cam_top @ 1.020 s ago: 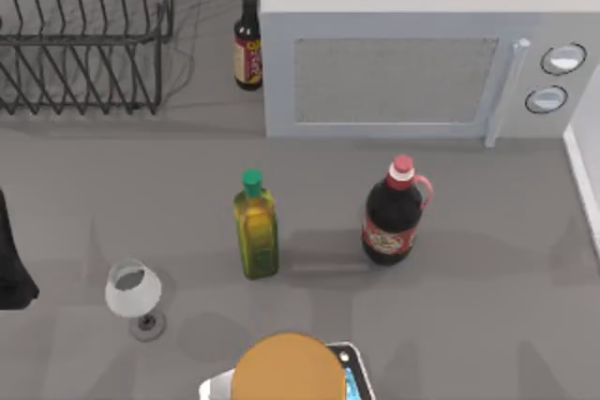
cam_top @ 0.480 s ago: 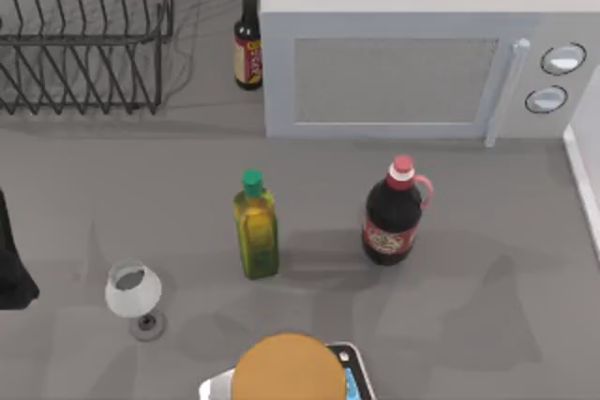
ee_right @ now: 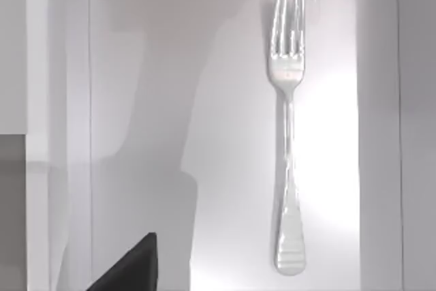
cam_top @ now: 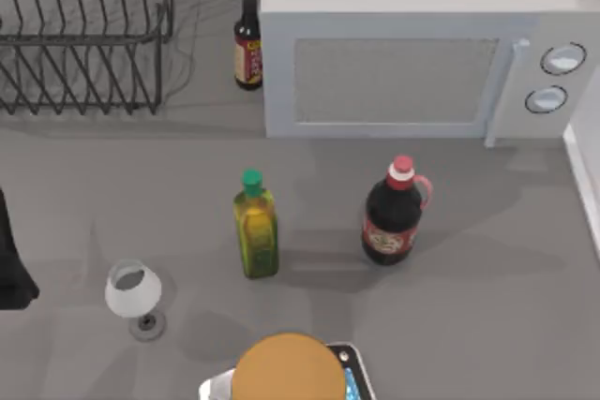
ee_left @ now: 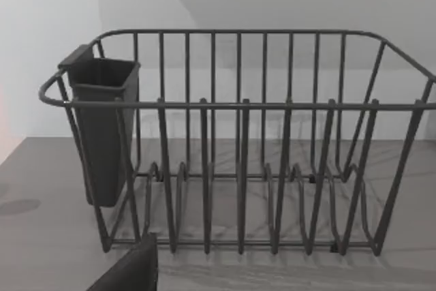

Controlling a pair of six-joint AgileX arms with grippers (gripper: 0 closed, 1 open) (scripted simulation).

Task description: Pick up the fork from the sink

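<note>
One fork lies flat on the pale, glossy floor of the sink, seen from the right wrist camera; its tines and long thin handle run in a straight line, and nothing touches it. A dark corner at the edge of that picture may be part of the right claw, but whether that claw is open or closed I cannot tell. The left wrist camera faces a dark wire dish rack standing on the grey counter, with a dark cutlery cup hung inside one end of it; a dark piece at the edge of this picture is likewise too little to tell the left claw's state. From above, the rack sits at the far left of the counter, and part of a dark arm shows at the left edge. A small dark sauce bottle stands between the rack and the white microwave. Nearer the middle, an olive oil bottle with a green cap and a dark soda bottle with a red cap stand upright and apart. A wine glass stands to the left of the oil bottle, and a round brown object sits at the near edge.
</note>
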